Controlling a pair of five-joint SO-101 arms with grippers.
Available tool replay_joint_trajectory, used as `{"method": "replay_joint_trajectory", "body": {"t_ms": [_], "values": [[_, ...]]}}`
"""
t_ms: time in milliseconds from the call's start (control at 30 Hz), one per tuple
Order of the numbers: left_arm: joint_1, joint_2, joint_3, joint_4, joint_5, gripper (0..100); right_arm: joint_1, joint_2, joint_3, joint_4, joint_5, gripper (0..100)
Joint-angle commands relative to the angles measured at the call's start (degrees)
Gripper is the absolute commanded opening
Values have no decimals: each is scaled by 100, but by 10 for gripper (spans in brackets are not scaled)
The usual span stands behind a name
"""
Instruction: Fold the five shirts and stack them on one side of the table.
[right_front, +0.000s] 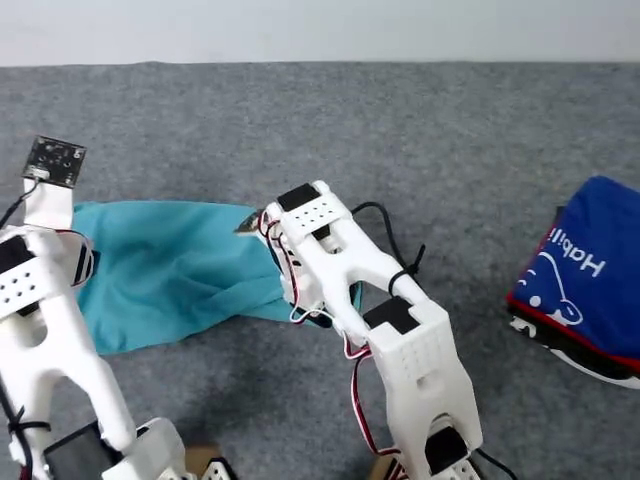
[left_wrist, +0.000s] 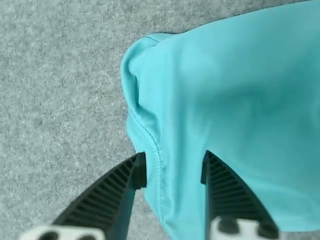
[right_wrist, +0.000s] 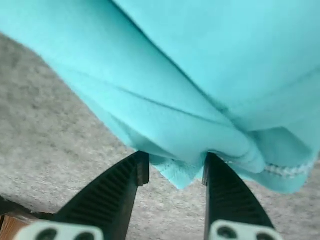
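Observation:
A teal shirt (right_front: 170, 275) lies spread on the grey carpeted table (right_front: 420, 140) between my two arms. In the high view my left gripper (right_front: 86, 262) is at the shirt's left edge. Its own view shows the left gripper (left_wrist: 172, 167) open, with one finger on each side of the stitched hem of the teal shirt (left_wrist: 235, 100). My right gripper (right_front: 302, 296) is at the shirt's right end, where the folds run together. In its wrist view the right gripper (right_wrist: 172, 167) is part open around a bunched fold of the teal shirt (right_wrist: 200, 75), raised above the carpet.
A stack of folded shirts (right_front: 585, 285) with a blue one on top sits at the right edge of the table. Bare carpet stretches along the back and between the right arm and the stack.

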Motion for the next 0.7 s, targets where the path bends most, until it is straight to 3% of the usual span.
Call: {"method": "replay_joint_trajectory", "body": {"t_ms": [0, 133, 467, 667], "values": [[35, -26, -31, 35, 35, 180, -154, 330, 70, -22, 53, 122], [18, -26, -31, 35, 26, 180, -189, 400, 70, -4, 53, 6], [9, -202, -198, 246, 9, 180, -66, -831, 70, 611, 246, 9], [-18, -659, -312, 1609, -1257, 180, 497, -2149, 70, 716, 246, 9]]}}
